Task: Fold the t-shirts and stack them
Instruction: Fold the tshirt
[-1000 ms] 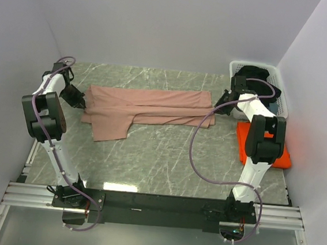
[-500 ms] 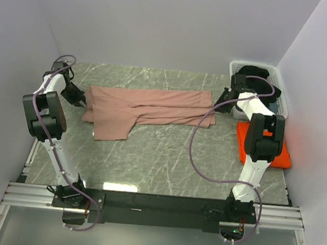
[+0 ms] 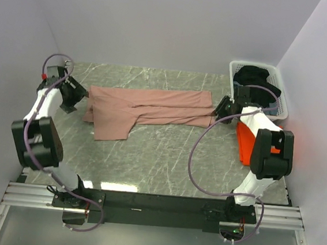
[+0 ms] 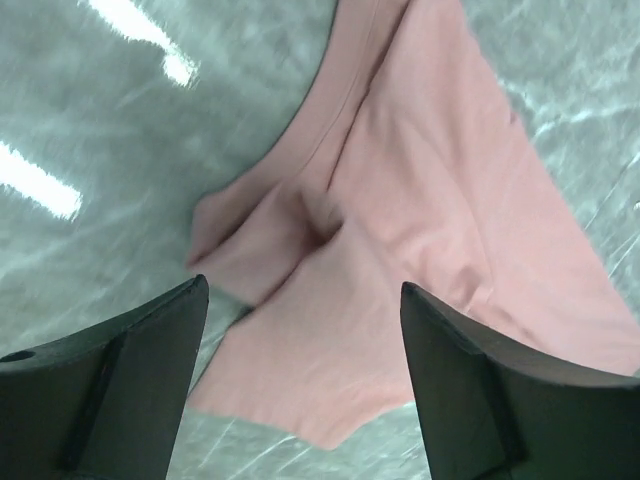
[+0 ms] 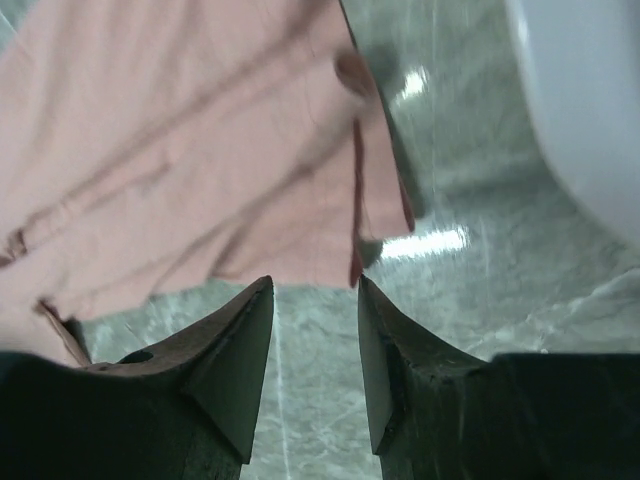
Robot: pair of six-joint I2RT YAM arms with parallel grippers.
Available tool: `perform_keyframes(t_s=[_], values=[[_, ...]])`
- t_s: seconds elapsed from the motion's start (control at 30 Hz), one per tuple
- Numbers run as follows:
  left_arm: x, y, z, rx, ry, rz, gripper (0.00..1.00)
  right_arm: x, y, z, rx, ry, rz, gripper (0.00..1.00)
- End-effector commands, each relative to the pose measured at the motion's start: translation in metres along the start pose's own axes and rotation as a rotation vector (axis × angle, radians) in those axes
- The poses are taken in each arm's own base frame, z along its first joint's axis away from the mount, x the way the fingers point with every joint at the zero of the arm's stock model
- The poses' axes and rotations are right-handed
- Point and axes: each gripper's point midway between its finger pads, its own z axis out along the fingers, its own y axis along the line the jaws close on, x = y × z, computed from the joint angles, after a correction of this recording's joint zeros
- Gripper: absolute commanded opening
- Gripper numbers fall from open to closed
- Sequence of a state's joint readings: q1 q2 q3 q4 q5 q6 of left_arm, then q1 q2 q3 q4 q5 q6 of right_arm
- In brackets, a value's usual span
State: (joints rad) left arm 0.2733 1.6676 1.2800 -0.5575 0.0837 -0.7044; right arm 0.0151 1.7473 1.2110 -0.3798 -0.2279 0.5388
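Note:
The dusty-pink tee (image 3: 147, 110) lies flat on the marble table, folded into a long strip, with one flap hanging toward the near side at its left end. My left gripper (image 3: 76, 97) hovers just off that left end, open; in the left wrist view nothing sits between its fingers (image 4: 302, 290) above the pink cloth (image 4: 440, 200). My right gripper (image 3: 219, 110) stands at the strip's right end, also open and empty (image 5: 315, 282), with the pink hem (image 5: 200, 150) just beyond its tips. The orange tee (image 3: 244, 143) lies at the right, partly hidden by the right arm.
A white laundry basket (image 3: 237, 66) with dark clothes (image 3: 255, 76) in it stands at the back right corner; its wall (image 5: 590, 100) shows in the right wrist view. White walls close the table on three sides. Bare marble (image 3: 166, 157) lies in front of the pink tee.
Both grippers have opened and let go of the ends of the pink tee. The left one has moved up, the right one slightly toward the near side.

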Motion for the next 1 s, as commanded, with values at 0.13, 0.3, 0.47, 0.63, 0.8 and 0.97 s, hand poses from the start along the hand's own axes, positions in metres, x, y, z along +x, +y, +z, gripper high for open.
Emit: perform_keyframes(t_s=[0.13,0.3,0.47,0.63,0.8,0.97], values=[[0.043,0.047,0.004,-0.072,-0.008,-0.005,0.80,0.027,-0.001,0.009,-0.100,0.029,0.039,0.47],[0.051,0.057,0.024,-0.112,0.031,-0.009,0.78,0.035,0.002,0.019,-0.148,0.038,0.100,0.48],[0.055,0.056,0.040,-0.110,0.069,-0.032,0.75,0.040,0.000,0.029,-0.152,0.053,0.149,0.52],[0.054,0.054,0.047,-0.113,0.081,-0.038,0.73,0.047,-0.009,0.037,-0.111,0.072,0.188,0.52],[0.056,0.059,0.050,-0.119,0.084,-0.042,0.70,0.053,-0.027,0.038,-0.014,0.078,0.207,0.52],[0.060,0.061,0.054,-0.123,0.100,-0.042,0.65,0.065,-0.034,0.034,0.021,0.120,0.221,0.52]])
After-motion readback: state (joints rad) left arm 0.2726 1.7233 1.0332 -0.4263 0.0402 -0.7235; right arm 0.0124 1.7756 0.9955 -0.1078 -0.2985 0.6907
